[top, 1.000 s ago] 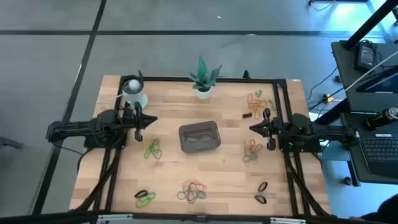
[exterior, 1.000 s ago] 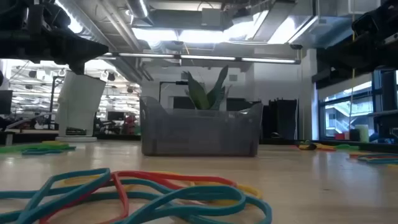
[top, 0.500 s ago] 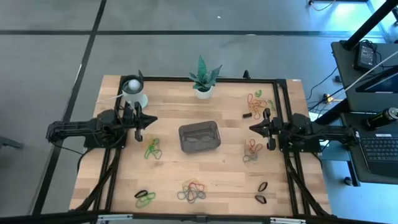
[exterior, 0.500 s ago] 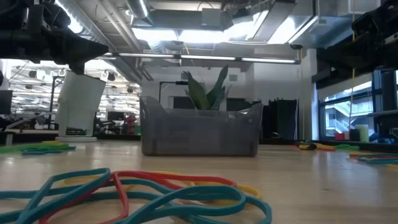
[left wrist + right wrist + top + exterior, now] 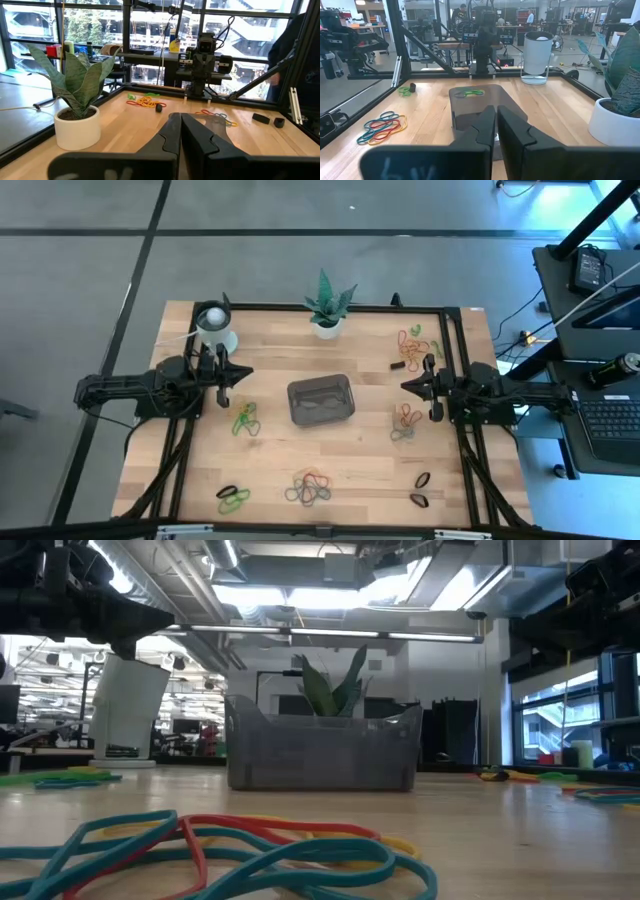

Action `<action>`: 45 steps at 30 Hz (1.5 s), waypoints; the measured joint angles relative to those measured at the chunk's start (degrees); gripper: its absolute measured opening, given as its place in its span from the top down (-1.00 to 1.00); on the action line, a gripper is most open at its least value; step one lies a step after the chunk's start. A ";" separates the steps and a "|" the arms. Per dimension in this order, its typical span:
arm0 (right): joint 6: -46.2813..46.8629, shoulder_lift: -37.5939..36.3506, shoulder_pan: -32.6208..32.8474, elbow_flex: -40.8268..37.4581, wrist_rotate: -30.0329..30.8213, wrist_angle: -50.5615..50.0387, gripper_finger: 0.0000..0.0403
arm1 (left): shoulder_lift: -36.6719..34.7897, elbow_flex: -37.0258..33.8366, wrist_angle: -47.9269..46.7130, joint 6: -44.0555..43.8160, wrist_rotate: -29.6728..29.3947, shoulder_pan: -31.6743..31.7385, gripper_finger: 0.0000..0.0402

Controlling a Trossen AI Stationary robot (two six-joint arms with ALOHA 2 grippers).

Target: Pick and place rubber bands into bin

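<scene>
No text, label, brand or number can be read anywhere.

The table is pale wood in narrow butt-jointed strips, smooth with a soft satin sheen. Its edge frame is matt black metal. The bin is smoky translucent plastic, smooth and faintly glossy. The bands look like smooth matt rubber in teal, red and yellow. The cup is white, matt and smooth, likely plastic. The plant has waxy, stiff leaves; its pot is plain matt white. Both sets of fingers are matt black plastic with a slightly grainy finish.
</scene>
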 joint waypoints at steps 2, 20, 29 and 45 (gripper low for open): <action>0.03 -0.01 -0.02 0.00 0.00 0.01 0.87 | 0.00 0.00 0.00 0.00 0.00 0.02 0.97; -0.04 -0.01 0.00 0.00 0.00 -0.01 0.87 | 0.00 0.00 0.00 0.00 0.00 0.02 0.97; -0.06 0.00 -0.01 0.00 0.00 0.01 0.87 | 0.00 0.00 0.00 0.00 0.00 0.02 0.97; 0.15 0.26 -0.05 0.02 4.86 4.41 0.87 | 0.00 0.00 0.00 -0.01 0.00 0.00 0.97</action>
